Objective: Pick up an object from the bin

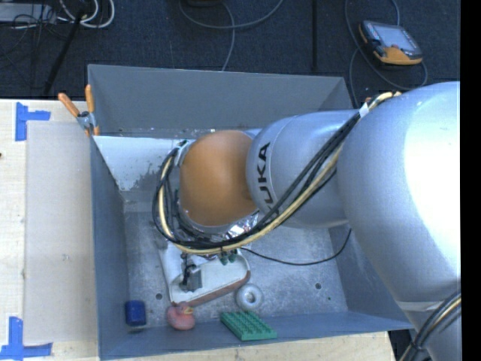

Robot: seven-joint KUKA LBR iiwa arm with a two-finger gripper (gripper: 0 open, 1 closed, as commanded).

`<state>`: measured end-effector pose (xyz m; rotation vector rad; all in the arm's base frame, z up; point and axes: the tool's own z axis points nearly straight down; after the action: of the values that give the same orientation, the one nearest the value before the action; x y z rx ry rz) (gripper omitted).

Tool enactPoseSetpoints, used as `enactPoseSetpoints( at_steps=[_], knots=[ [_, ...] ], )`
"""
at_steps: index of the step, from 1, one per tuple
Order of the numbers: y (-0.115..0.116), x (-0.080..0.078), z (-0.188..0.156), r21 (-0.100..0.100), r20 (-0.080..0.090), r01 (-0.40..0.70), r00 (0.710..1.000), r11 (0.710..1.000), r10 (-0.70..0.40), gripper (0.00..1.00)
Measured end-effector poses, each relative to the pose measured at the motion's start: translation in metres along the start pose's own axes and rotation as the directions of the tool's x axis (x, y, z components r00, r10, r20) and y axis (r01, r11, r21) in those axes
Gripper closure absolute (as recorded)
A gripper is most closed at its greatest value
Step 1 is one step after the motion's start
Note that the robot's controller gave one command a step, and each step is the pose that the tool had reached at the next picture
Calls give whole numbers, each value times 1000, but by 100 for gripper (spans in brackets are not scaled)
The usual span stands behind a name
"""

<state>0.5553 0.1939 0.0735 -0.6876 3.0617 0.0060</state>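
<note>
The big grey arm (361, 179) with its orange cover reaches into the metal bin (218, 100). Its gripper (192, 277) hangs over a flat white board with a brown edge (223, 278) near the front wall; how wide it stands cannot be told. Nearby lie a green studded plate (248, 326), a grey ring (248, 297), a pink ball (180, 318) and a blue cube (135, 312).

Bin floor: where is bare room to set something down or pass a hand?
Bare floor: right of the silver ring, below the arm, toward the bin's right wall; a strip along the left wall above the blue block. Crowded along the near wall: blue block, pink lump, green ridged plate, and the white flat piece at the gripper.
</note>
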Motion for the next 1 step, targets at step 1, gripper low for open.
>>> enactPoseSetpoints(
  at_steps=[1],
  knots=[
    [1, -1, -1, 1, -3, -5, 1000, 1000, 5, 0]
  ],
)
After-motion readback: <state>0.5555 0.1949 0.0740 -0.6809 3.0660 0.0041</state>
